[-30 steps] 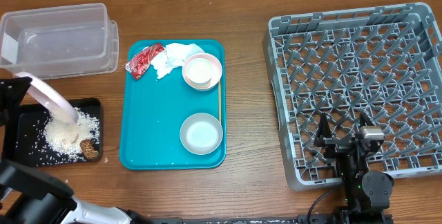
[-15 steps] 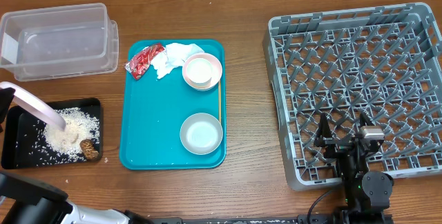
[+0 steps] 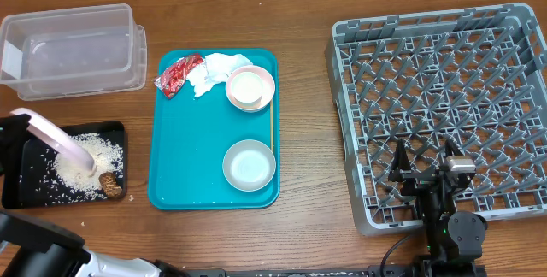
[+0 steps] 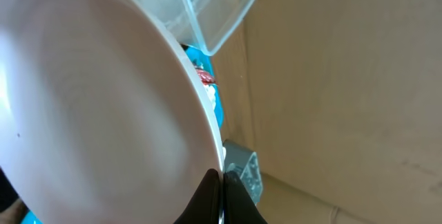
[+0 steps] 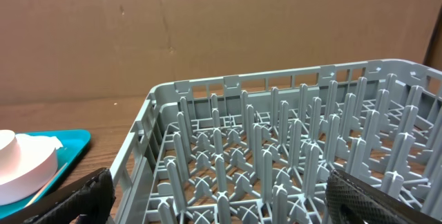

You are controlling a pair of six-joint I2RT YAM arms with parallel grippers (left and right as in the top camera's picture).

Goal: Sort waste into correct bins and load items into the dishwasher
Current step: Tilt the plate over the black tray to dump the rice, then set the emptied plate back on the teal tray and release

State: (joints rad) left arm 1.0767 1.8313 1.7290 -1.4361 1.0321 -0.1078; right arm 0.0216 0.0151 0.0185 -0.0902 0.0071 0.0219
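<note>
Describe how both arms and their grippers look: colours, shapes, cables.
The right arm is black; the left arm is black and pale grey. The right gripper has two thin black fingers with textured pads, a silver-grey block on top, a round joint behind, a tiny green light and a black cable. The left gripper shows dark tapered fingers; its arm has a pale grey section.

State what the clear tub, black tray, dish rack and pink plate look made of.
The clear tub: see-through, glossy, likely thin plastic. The black tray: dark, faintly shiny, probably plastic. The dish rack: matte grey moulded lattice and pegs, plastic. The pale pink plate: smooth, opaque, soft sheen; plastic or melamine, cannot tell.
</note>
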